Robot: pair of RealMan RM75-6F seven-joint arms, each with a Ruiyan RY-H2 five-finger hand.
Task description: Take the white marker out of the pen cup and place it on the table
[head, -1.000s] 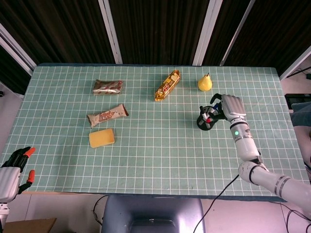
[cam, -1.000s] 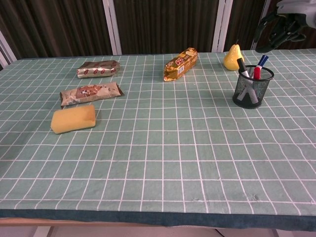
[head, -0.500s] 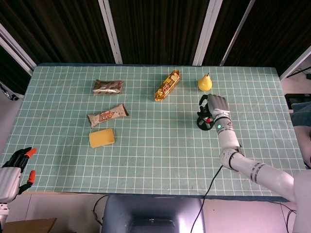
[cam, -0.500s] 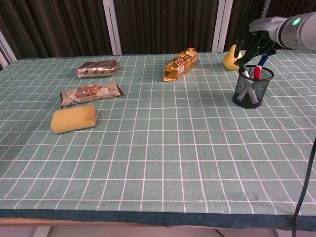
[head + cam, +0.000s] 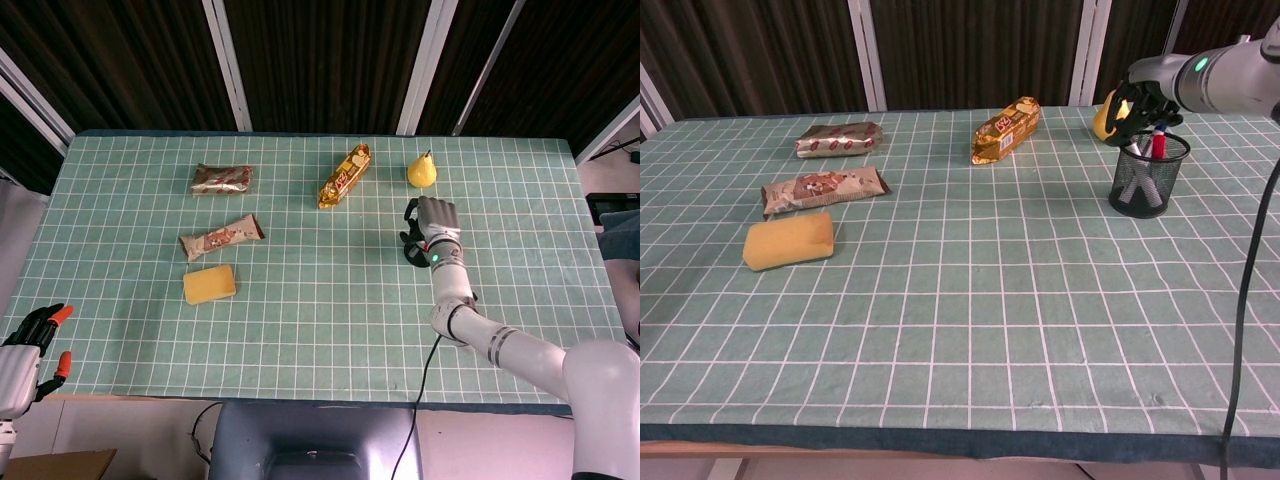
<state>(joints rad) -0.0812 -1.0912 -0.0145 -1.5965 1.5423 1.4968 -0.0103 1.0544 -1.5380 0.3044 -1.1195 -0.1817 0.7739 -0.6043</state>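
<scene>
The black mesh pen cup (image 5: pixel 1149 183) stands at the right of the table, holding several markers. The white marker (image 5: pixel 1136 152) leans left in it, beside a red-capped one (image 5: pixel 1159 146); its black cap is hidden by my fingers. My right hand (image 5: pixel 1139 101) sits on top of the cup with its fingers curled down around the marker tops. From the head view the right hand (image 5: pixel 432 224) covers nearly all of the cup (image 5: pixel 408 252). Whether the fingers grip the marker does not show. My left hand (image 5: pixel 30 345) hangs off the table's near left corner, fingers apart, holding nothing.
A yellow pear (image 5: pixel 421 171) lies just behind the cup. A golden snack pack (image 5: pixel 345 175) lies to its left. Two brown wrapped bars (image 5: pixel 222 179) (image 5: pixel 221 238) and a yellow block (image 5: pixel 209 284) sit on the left half of the green gridded cloth.
My right hand has moved left and down from beside the cup onto the marker tops, and its fingers have curled in. The left hand has not moved.
</scene>
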